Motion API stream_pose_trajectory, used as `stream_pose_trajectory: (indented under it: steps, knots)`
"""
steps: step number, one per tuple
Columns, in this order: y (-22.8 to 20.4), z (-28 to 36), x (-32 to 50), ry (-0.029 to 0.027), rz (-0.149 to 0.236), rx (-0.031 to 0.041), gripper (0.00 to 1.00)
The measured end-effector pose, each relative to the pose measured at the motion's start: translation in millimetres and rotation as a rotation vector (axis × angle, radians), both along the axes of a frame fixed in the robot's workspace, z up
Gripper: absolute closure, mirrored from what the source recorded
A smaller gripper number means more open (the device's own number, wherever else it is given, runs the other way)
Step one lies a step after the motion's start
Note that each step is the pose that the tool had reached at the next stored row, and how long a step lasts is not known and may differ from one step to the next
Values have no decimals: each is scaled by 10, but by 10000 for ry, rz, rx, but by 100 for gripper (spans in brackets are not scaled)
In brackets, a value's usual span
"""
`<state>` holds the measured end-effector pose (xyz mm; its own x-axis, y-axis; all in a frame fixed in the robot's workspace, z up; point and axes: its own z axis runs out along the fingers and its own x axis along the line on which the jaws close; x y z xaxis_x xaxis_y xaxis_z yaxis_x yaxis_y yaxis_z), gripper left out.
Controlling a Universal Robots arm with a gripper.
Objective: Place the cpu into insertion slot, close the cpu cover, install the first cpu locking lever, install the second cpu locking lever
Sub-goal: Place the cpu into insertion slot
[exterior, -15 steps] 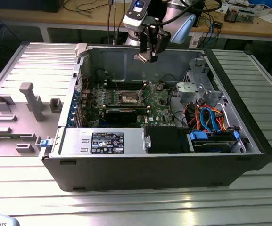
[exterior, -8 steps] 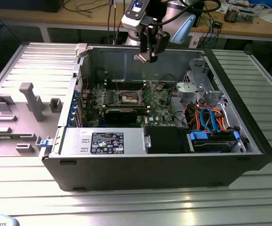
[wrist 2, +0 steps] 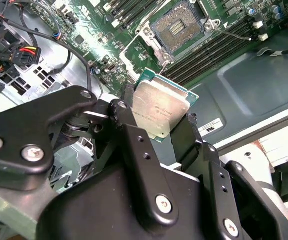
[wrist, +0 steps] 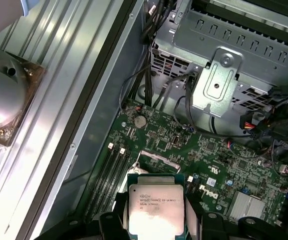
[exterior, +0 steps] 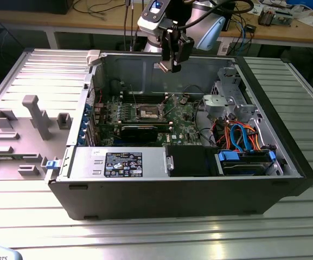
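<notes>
My gripper (exterior: 172, 64) hangs above the open computer case, near its back wall, shut on the cpu (wrist 2: 158, 109). The cpu is a small flat square chip with a silver-grey top and a green edge, pinched by its sides between the black fingers (wrist 2: 129, 131). The first wrist view shows the cpu (wrist: 156, 206) over the green circuit board (wrist: 218, 165). Well below lies the insertion slot (wrist 2: 179, 26), a square socket with a dark centre and bare contacts inside a silvery rim. The exterior view has the insertion slot (exterior: 148, 112) at the board's middle, nearer the camera than the gripper.
A long black card (exterior: 139, 130) lies just in front of the socket. A silver drive cage (exterior: 227, 97) and blue and orange cables (exterior: 243, 135) fill the case's right side. A grey power supply (exterior: 118, 162) sits along the front. A grey fixture (exterior: 34, 116) stands outside on the exterior view's left.
</notes>
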<state>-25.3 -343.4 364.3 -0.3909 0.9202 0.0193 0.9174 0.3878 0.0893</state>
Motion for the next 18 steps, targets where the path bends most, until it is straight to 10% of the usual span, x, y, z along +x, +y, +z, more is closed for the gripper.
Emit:
stream_pose_trajectory:
  steps: [13,18]
  knots:
    - [0,0,0,0,-12,1,46]
    - [0,0,-3,0,-1075,0,46]
